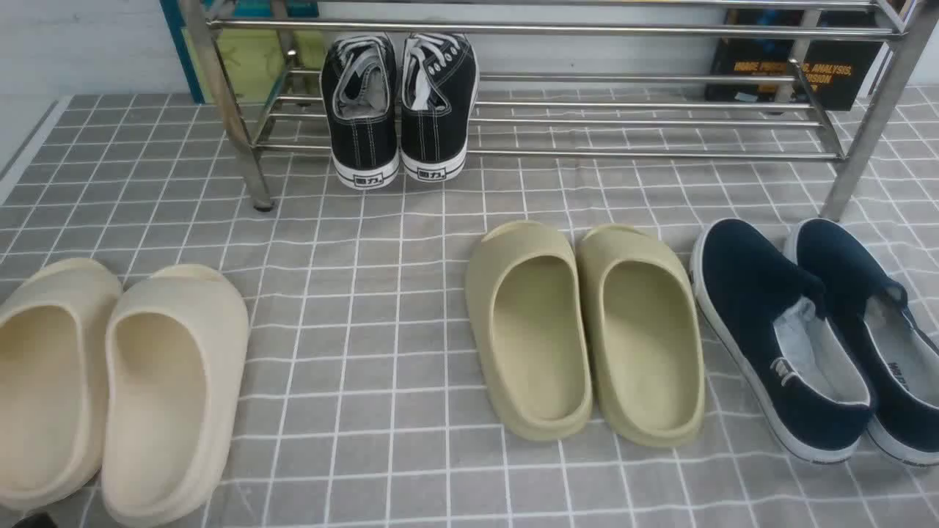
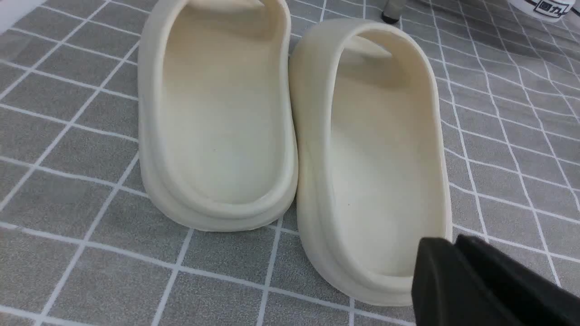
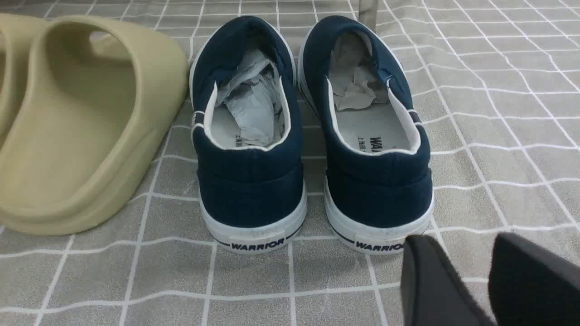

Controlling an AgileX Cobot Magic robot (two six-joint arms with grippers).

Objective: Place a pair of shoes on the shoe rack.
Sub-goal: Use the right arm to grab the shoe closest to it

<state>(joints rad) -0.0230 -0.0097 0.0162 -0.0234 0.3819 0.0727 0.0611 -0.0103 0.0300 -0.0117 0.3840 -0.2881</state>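
The pair of shoes stands on the checked cloth at the front right: one navy slip-on [image 1: 741, 286] and its mate [image 1: 843, 271], toes toward the shoe rack [image 1: 660, 154]. In the right wrist view their heels face me, one [image 3: 251, 190] beside the other [image 3: 380, 190], both stuffed with crumpled paper. My right gripper [image 3: 460, 244] is open and empty, just behind the heel of the second shoe. My left gripper [image 2: 446, 242] is shut and holds nothing, hovering at the heel of a cream slide [image 2: 376, 158]. Only the tip of my left gripper shows in the front view, at the bottom left corner.
Black lace-up sneakers [image 1: 396, 110] sit on the rack's lower shelf at the left. Olive slides [image 1: 587, 330] lie mid-cloth, right next to the navy shoes. Cream slides [image 1: 110, 389] lie at the front left. A rack leg [image 1: 858, 147] stands just beyond the navy toes.
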